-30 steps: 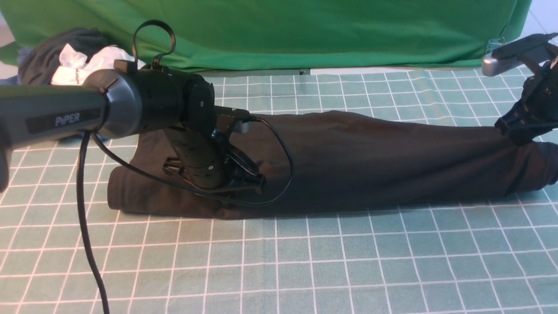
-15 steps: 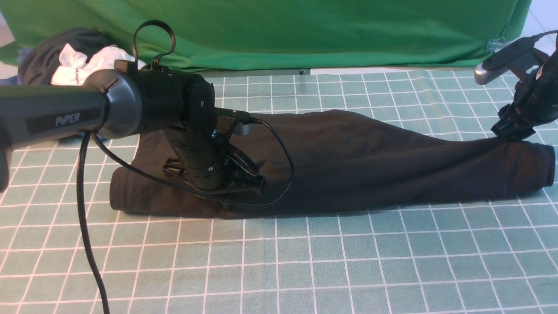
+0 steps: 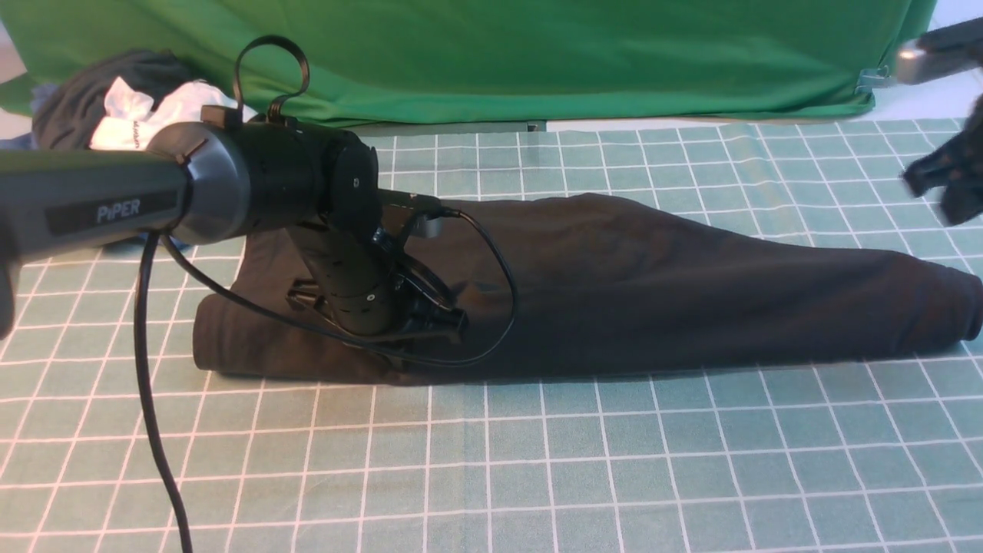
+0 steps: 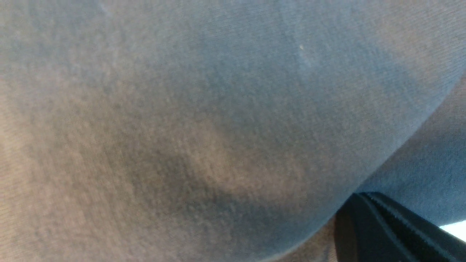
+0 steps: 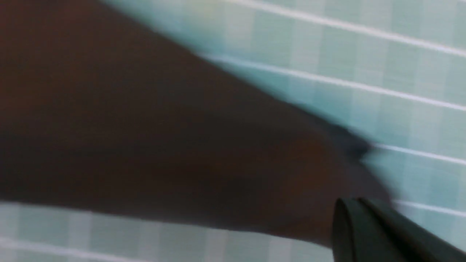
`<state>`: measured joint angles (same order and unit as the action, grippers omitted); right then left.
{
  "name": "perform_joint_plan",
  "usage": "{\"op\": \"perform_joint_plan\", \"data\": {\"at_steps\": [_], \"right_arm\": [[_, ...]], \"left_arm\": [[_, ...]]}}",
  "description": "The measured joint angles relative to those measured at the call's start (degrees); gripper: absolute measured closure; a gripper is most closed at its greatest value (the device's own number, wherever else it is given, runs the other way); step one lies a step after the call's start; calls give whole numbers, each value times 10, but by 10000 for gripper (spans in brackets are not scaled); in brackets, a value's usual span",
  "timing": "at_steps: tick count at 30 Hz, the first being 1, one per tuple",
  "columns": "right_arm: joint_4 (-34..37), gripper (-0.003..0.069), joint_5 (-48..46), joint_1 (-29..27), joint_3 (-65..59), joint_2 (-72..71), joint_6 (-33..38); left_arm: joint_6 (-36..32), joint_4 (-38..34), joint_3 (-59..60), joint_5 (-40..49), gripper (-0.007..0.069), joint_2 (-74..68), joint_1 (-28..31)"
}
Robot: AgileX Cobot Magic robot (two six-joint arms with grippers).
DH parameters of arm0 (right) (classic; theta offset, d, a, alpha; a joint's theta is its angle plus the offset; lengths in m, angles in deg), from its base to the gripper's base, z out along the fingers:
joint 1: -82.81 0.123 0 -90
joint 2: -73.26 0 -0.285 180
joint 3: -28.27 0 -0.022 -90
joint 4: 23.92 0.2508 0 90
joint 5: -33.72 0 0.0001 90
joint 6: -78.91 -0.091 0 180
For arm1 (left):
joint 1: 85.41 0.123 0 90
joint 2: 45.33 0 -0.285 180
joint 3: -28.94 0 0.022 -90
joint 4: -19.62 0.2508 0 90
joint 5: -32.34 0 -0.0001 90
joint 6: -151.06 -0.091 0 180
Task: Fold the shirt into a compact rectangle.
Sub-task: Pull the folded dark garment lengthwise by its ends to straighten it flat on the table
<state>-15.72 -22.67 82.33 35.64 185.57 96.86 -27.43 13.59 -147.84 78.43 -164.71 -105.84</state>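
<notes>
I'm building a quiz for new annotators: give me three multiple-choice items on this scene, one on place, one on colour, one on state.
1. Where is the clothes bundle relative to the black shirt?
A) on it
B) behind its left end
C) in front of its right end

2. The table cover is:
A) teal with a white grid
B) plain red
C) yellow striped

3. The right gripper is:
A) clamping the shirt
B) resting on the bundle
C) off the shirt, in the air

1B: it lies at the far left, beyond the shirt.
2A: teal squares surround the shirt.
3C: bare cover shows between it and the shirt's end.
</notes>
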Motion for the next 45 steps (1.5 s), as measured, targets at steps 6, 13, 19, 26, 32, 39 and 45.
{"op": "perform_joint_plan", "data": {"at_steps": [6,13,19,26,32,39,45], "right_arm": [[3,653,9,-2,-39,42,19],[-4,653,41,-50,-53,110,4],[0,652,38,-87,-52,112,-10],[-3,638,24,-89,-46,64,-14],[-4,315,61,-92,-45,36,-49],[-2,-1,83,-92,-45,75,-56],[0,74,119,-92,-45,129,-57]], "left_arm": [[2,-2,0,-12,613,17,0],[9,-6,1,-27,613,17,0],[10,-15,1,-28,613,18,0],[10,-15,4,-22,613,57,0],[8,-15,6,-4,613,155,0],[3,-16,68,-9,613,267,0],[5,-16,155,-42,613,358,0]]}}
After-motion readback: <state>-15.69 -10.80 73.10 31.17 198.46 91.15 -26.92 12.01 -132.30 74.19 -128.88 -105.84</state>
